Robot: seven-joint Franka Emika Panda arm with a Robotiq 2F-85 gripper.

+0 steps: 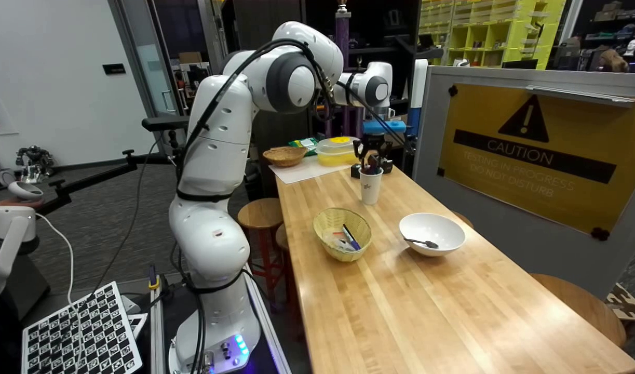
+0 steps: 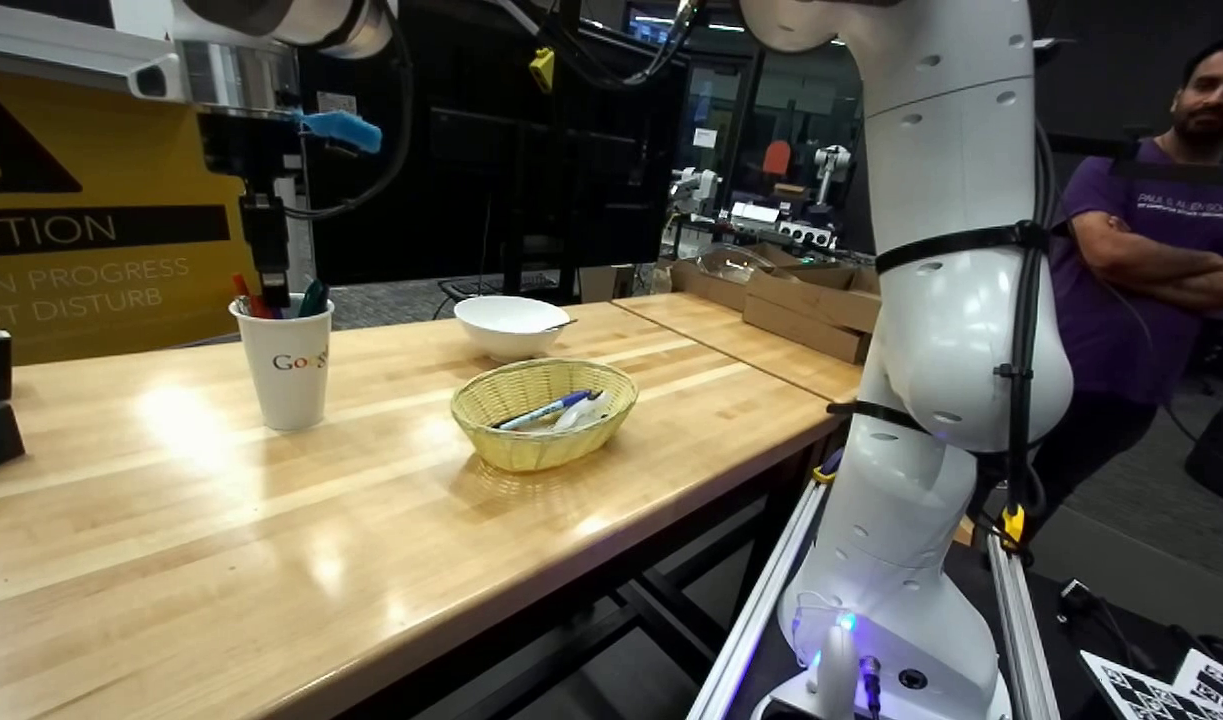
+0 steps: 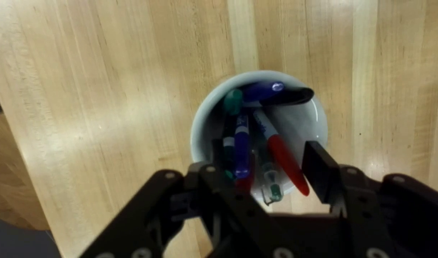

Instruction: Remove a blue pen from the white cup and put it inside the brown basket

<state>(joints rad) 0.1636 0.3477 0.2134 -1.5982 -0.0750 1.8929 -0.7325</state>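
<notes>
Fingers (image 3: 321, 175) parted, the tool (image 3: 265, 154) hangs over the white cup (image 3: 198, 132), blue pens (image 3: 242, 152) and red marker (image 3: 285, 157) inside.

A caution sign (image 1: 535, 156) is mounted on a partition (image 1: 556, 249); a lidded tub (image 1: 338, 154) is set on a white sheet (image 1: 296, 174); a stool (image 1: 584, 304) is partly hidden.

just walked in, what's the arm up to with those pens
The arm has its open gripper at the mouth of the cup. In the wrist view it seems to straddle a blue pen among other pens, with nothing clearly gripped yet. That one is probably headed for the basket, which already has a marker in it.
</notes>
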